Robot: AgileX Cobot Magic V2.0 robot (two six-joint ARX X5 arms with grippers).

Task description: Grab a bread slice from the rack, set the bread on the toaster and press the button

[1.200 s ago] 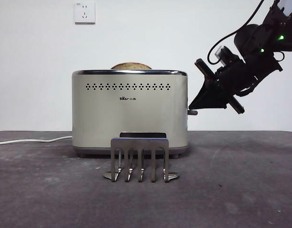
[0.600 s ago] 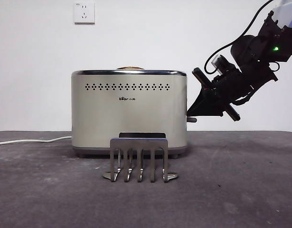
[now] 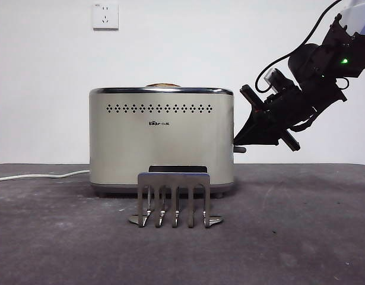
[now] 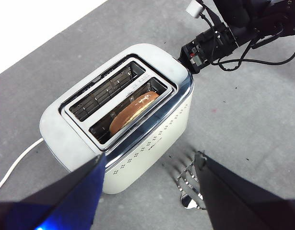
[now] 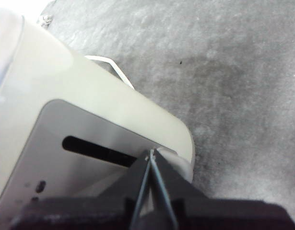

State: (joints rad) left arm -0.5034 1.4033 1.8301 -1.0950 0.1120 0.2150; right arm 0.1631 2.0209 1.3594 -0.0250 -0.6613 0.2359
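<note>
The cream toaster (image 3: 161,139) stands mid-table. The slice of bread (image 3: 162,85) sits low in one slot, only its crust edge showing above the rim; the left wrist view shows it down in the slot (image 4: 133,109). The grey rack (image 3: 174,199) stands empty in front of the toaster. My right gripper (image 3: 237,142) is shut, its tip resting on top of the button (image 3: 240,149) at the toaster's narrow end; in the right wrist view (image 5: 149,154) the jaws hide the button. My left gripper (image 4: 151,155) is open and empty, above the toaster.
A white cord (image 3: 34,176) runs off to the left from the toaster. A white wall socket (image 3: 105,15) is on the back wall. The rack also shows beside the toaster in the left wrist view (image 4: 188,179).
My right gripper moved down and left, pushing the button lower. The bread's domed top sank into the toaster. Nothing has visibly moved in the last half second.
</note>
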